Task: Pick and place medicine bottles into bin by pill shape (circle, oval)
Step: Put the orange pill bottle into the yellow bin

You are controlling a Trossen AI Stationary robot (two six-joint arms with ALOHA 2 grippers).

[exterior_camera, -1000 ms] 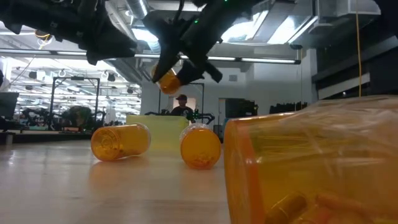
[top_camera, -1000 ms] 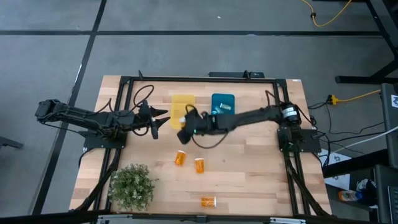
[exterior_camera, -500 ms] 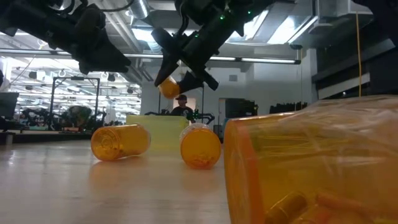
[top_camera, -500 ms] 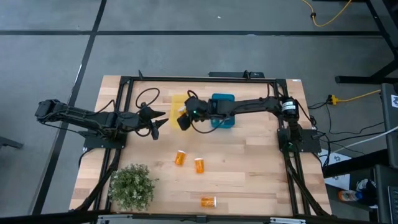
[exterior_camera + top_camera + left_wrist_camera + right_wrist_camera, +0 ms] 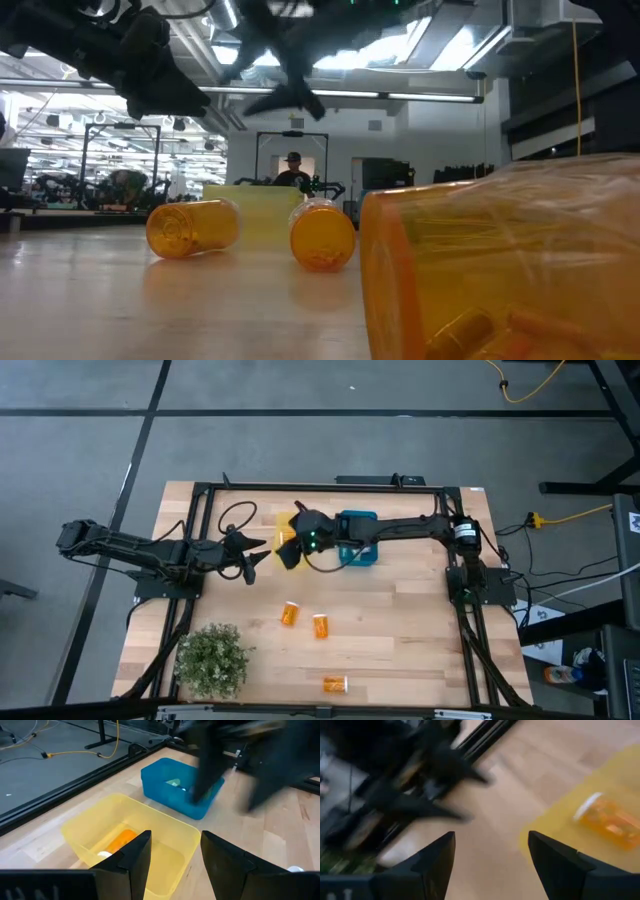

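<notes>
My right gripper (image 5: 288, 550) hangs open and empty over the near left part of the yellow bin (image 5: 292, 522). An orange bottle (image 5: 606, 819) with a pale cap lies on its side on the bin's floor; it also shows in the left wrist view (image 5: 120, 840). My left gripper (image 5: 258, 555) waits open and empty just left of the yellow bin. Three more orange bottles lie on their sides on the table (image 5: 290, 613) (image 5: 321, 625) (image 5: 334, 683). The blue bin (image 5: 175, 790) holds pale bottles (image 5: 174, 783).
A potted plant (image 5: 212, 658) stands at the near left corner. A black frame (image 5: 300, 486) runs around the table's edge. Loose black cable (image 5: 232, 515) lies at the far left. In the low view a person (image 5: 292, 172) stands in the room beyond the table.
My right gripper has carried an orange bottle toward the table's far left, from over the middle of the table to over the yellow bin, and has let it go. The bottle now lies in the yellow bin.
</notes>
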